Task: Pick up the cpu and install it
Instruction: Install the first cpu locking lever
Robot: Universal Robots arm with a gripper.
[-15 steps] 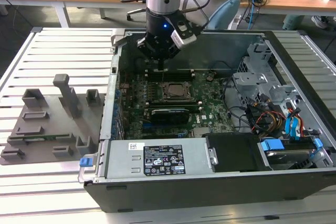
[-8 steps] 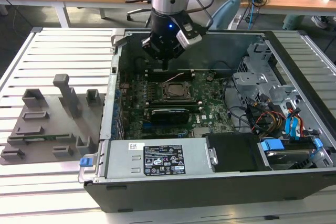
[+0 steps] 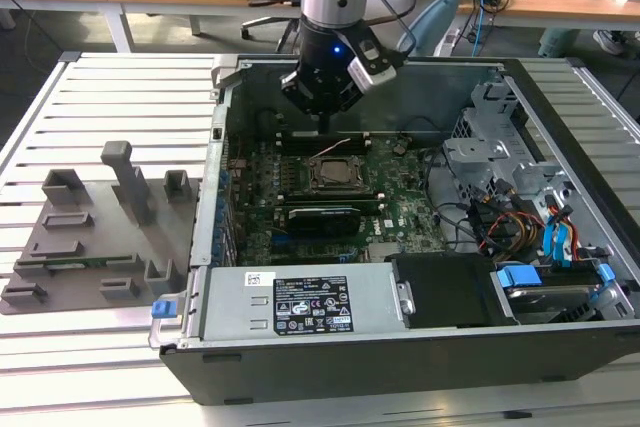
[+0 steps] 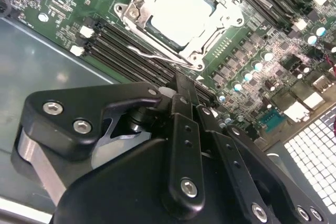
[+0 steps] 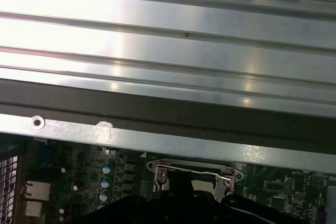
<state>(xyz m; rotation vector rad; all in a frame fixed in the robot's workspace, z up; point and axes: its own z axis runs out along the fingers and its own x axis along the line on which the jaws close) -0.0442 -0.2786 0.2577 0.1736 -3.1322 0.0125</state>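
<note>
Silver-grey metal marks the cpu [image 4: 178, 11], which is lying flat inside the socket [image 4: 137, 1] on the motherboard [image 4: 262, 72] in the second wrist view. In the exterior view the cpu [image 3: 330, 173] is sitting in the socket near the middle of the open case [image 3: 420, 357], and nothing is touching it.

The gripper [image 3: 330, 119] is hanging above the board, just behind the socket toward the case's rear wall, apart from the cpu. In the second wrist view the gripper [image 4: 184, 85] is showing its black fingers [image 4: 185, 95] pressed together with nothing between them; the gripper is clenched and empty. The fingertips are pointing at the memory slots [image 4: 126, 45] beside the socket frame.

In the first wrist view the socket [image 5: 194, 174] is appearing below the case wall [image 5: 157, 142], with the ribbed table [image 5: 157, 51] beyond.

A grey tray [image 3: 90, 237] with upright blocks is resting on the table [image 3: 60, 367] at the exterior view's left, just beside the case. A power supply [image 3: 300, 307] is occupying the case's front edge.
</note>
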